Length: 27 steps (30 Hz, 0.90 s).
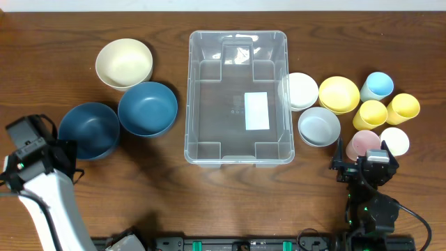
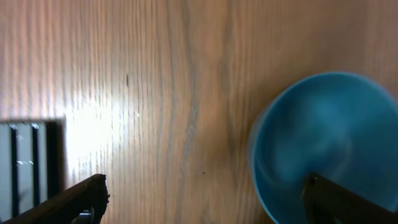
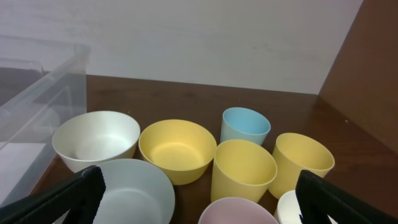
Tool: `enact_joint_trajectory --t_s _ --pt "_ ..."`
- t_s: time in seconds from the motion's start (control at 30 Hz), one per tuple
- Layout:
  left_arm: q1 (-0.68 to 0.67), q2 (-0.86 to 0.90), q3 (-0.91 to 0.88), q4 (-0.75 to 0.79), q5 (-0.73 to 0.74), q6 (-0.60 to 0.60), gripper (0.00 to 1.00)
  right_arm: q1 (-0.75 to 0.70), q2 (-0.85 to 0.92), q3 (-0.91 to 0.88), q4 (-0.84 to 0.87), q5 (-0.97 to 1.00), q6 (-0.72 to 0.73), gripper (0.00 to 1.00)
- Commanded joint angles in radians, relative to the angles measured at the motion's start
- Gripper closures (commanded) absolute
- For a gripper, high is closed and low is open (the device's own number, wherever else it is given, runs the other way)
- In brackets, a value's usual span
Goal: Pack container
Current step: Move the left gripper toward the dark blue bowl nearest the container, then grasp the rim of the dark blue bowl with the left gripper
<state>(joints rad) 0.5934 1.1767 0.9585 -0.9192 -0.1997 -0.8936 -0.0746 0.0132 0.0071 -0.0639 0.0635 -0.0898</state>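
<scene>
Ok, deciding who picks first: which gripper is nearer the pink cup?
Right. The right gripper hovers open at the near side of the pink cup; the left gripper is far across the container, by the leftmost blue bowl.

6 bowls (image 1: 124, 63), 5 cups (image 1: 377, 85), 1 container (image 1: 189, 97)

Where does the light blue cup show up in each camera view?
Overhead: the light blue cup stands near the right edge, in the upper half.
Left wrist: not in it.
Right wrist: the cup stands just right of centre, at the back.
Shared landmark: the yellow bowl, just left of the cup in both views.
</scene>
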Motion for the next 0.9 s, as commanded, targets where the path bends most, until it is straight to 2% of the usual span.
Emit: enact_joint_trajectory --t_s 0.0,0.33,0.4,0.47,0.87 --pt "0.042 0.083 -0.006 0.026 0.119 0.002 0.02 -0.009 0.002 -0.001 -0.004 0.007 0.01 0.01" --pt "0.048 0.282 -0.006 0.127 0.174 0.009 0.1 -0.009 0.002 -0.001 -0.004 0.007 0.01 0.01" --pt "0.048 0.309 -0.006 0.145 0.175 0.009 0.21 -0.009 0.002 -0.001 -0.004 0.007 0.01 0.01" --pt "0.047 0.336 -0.006 0.168 0.175 0.009 0.27 -0.009 0.002 -0.001 -0.004 0.007 0.01 0.01" --pt "0.045 0.396 -0.006 0.29 0.223 0.074 0.27 -0.009 0.002 -0.001 -0.004 0.007 0.01 0.01"
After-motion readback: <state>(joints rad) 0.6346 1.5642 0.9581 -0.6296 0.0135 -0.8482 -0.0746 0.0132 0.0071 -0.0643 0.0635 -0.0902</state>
